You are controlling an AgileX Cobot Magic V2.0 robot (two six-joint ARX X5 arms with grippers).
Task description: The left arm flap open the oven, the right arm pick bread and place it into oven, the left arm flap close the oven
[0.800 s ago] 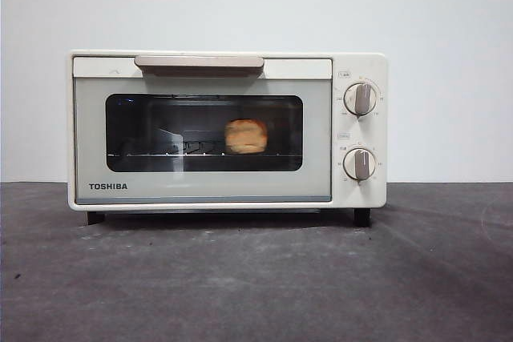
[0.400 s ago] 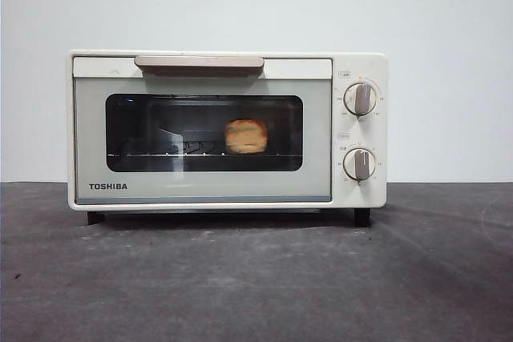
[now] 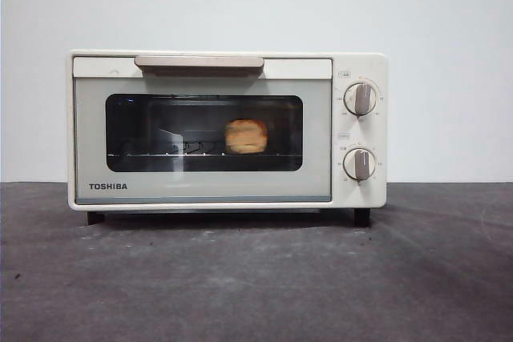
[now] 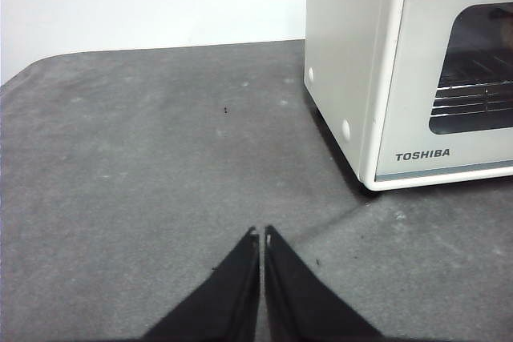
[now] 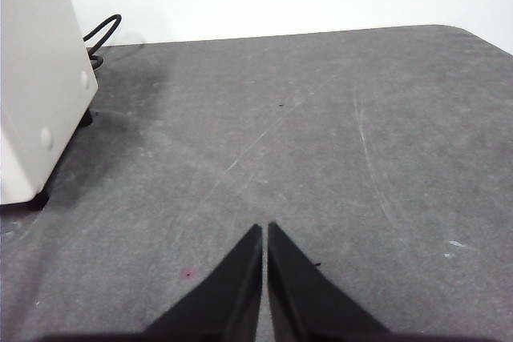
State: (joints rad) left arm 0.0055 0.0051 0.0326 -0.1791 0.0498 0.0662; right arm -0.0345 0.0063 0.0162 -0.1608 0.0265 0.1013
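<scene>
A: Oven [image 3: 228,130] — front view: centre of the grey table [image 3: 256,286], door shut, bread [image 3: 245,136] on the wire rack [image 3: 168,152] behind the glass.

B: Left wrist view: left gripper [image 4: 262,234] pressed closed, empty, above the table, oven to its right. Right wrist view: right gripper [image 5: 264,228] likewise closed, empty; oven's side at far left.

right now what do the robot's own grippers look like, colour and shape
Only the wrist views show them. The left gripper has two plain matte black fingers, wedge-shaped, broad at the base and tapering to narrow tips with a small pale fleck at each tip. The right gripper looks the same: two black tapering fingers. No cables, labels or markings show on either, and the arms behind them are out of view.
</scene>
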